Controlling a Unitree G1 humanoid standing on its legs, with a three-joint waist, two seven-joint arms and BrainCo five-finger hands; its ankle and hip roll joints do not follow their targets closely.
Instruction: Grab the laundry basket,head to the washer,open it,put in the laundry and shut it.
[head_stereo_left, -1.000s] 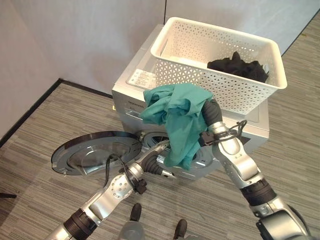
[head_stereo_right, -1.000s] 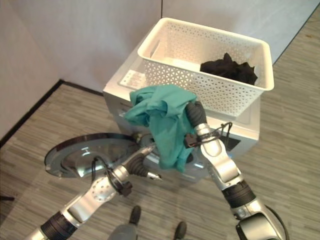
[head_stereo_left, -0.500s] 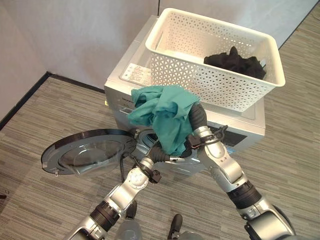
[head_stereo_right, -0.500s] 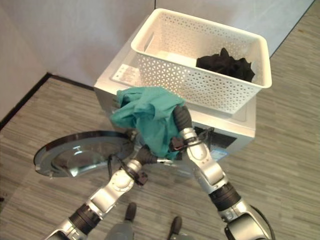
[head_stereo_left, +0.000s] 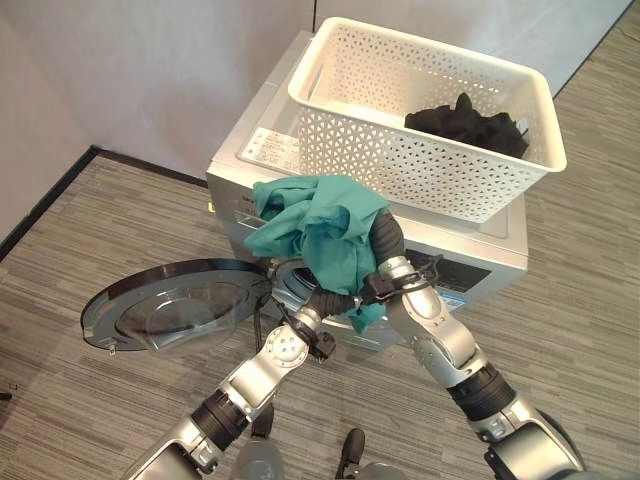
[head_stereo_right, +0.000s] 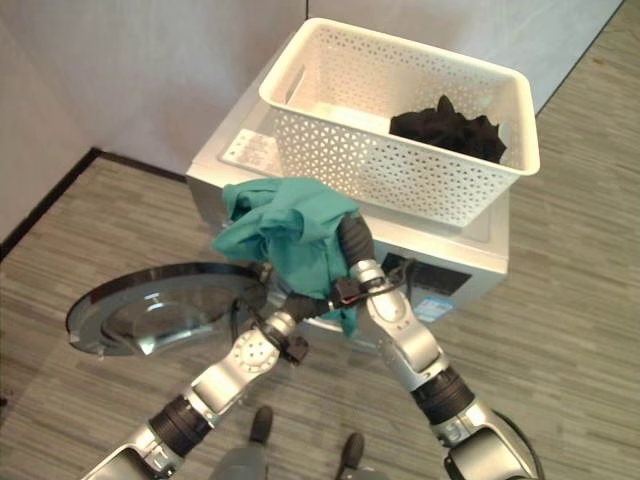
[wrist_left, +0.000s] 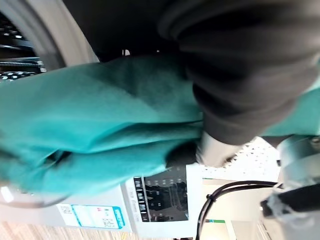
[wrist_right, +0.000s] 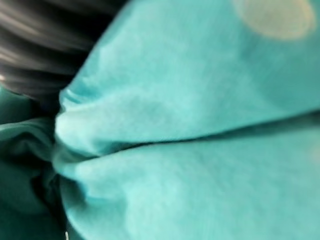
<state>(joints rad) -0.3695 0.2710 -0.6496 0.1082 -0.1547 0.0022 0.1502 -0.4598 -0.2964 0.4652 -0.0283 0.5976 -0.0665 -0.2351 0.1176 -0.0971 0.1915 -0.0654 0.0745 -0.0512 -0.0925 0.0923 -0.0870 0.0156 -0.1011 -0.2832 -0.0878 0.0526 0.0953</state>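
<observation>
A silver front-loading washer stands against the wall with its round door swung open to the left. On its top sits a white lattice laundry basket holding a black garment. A teal garment is bunched over my right hand, just in front of the washer's opening and below the basket. My left hand reaches up under the hanging cloth at the opening. The cloth hides the fingers of my right hand. The teal garment lies right against the right wrist camera.
A pale wall and a dark skirting line run behind and left of the washer. Striped grey carpet lies all around. The open door juts out low at the left. The washer's control panel shows beneath the cloth in the left wrist view.
My right hand still holds the teal garment in front of the washer's opening. My left hand has moved across to meet the cloth from below.
</observation>
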